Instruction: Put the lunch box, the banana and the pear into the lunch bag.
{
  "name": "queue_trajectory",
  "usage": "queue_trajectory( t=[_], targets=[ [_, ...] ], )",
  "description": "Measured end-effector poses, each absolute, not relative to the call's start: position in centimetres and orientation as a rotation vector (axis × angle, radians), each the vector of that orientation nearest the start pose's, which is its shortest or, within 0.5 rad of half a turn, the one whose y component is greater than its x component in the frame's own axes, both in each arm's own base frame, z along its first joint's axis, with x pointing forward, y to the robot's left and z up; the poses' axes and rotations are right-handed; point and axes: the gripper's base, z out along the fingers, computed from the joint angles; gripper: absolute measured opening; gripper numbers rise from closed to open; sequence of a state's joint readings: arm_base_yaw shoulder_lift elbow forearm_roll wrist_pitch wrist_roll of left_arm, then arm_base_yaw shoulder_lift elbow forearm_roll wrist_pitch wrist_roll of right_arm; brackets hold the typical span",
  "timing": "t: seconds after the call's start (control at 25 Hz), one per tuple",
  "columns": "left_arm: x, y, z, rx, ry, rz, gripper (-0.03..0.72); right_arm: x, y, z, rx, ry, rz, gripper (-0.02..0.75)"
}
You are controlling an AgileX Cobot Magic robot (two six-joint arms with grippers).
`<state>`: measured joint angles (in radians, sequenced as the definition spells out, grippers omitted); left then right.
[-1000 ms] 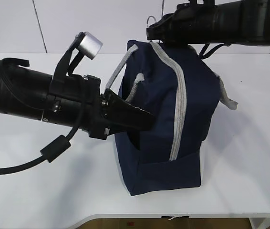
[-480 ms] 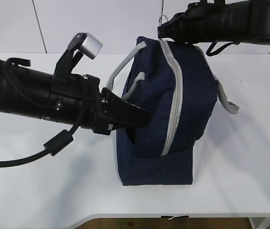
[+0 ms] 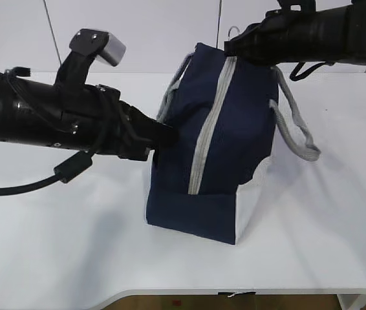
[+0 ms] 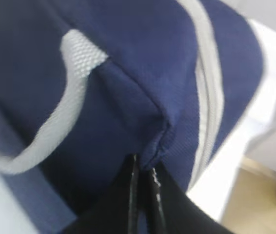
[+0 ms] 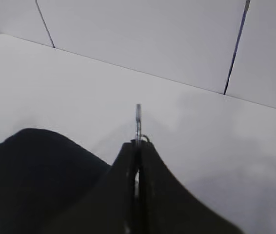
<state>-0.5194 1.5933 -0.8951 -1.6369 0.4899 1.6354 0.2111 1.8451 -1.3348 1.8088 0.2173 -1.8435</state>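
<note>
The lunch bag (image 3: pixel 225 135) stands near the middle of the white table (image 3: pixel 60 245), tipped so that its top leans toward the far right, and its grey zipper (image 3: pixel 209 129) runs closed from the top edge down the side that faces the camera. With the zipper drawn shut, nothing inside the bag can be seen, and no lunch box, banana or pear shows anywhere on the table. One grey handle (image 3: pixel 296 126) hangs loose off the right side of the bag. The left gripper (image 3: pixel 167 134) reaches in from the left, and its jaws are pressed together on a fold of navy fabric at the bag's left edge; in the left wrist view the pinched seam rises just beyond the fingertips (image 4: pixel 130 168), beside a loop of grey webbing. The right gripper (image 3: pixel 235 44) comes in from the far right at the bag's top, its jaws closed on the metal ring pull (image 5: pixel 138 119), which pokes out past the tips in the right wrist view.
</note>
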Motion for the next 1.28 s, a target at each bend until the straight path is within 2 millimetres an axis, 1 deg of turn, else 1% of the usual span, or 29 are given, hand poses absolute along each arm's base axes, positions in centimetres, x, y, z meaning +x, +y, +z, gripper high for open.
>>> queue_trajectory(
  t=[0.16,0.32,0.64,0.76,1.08,1.28],
  targets=[
    [27.1,-19.6,23.4,0.772,2.045,-0.740,-0.005,41.5,10.8,27.4,-0.370,1.905,0.323,0.006],
    [27.5,-19.2,23.4,0.723,2.064,-0.672,-0.005,40.4,10.5,27.6,-0.364,1.916,0.313,0.006],
    [28.2,-18.4,23.1,0.649,2.093,-0.548,-0.005,38.2,9.9,26.8,-0.358,1.960,0.310,0.006],
    [28.5,-18.1,23.1,0.623,2.100,-0.498,-0.005,37.4,9.8,27.1,-0.358,1.959,0.310,0.006],
    [29.6,-17.5,24.1,0.577,2.073,-0.358,-0.005,35.6,9.5,27.0,-0.359,1.972,0.326,0.006],
    [30.1,-17.3,24.7,0.579,2.049,-0.302,-0.005,34.4,9.6,26.6,-0.361,1.982,0.382,0.006]
  ],
)
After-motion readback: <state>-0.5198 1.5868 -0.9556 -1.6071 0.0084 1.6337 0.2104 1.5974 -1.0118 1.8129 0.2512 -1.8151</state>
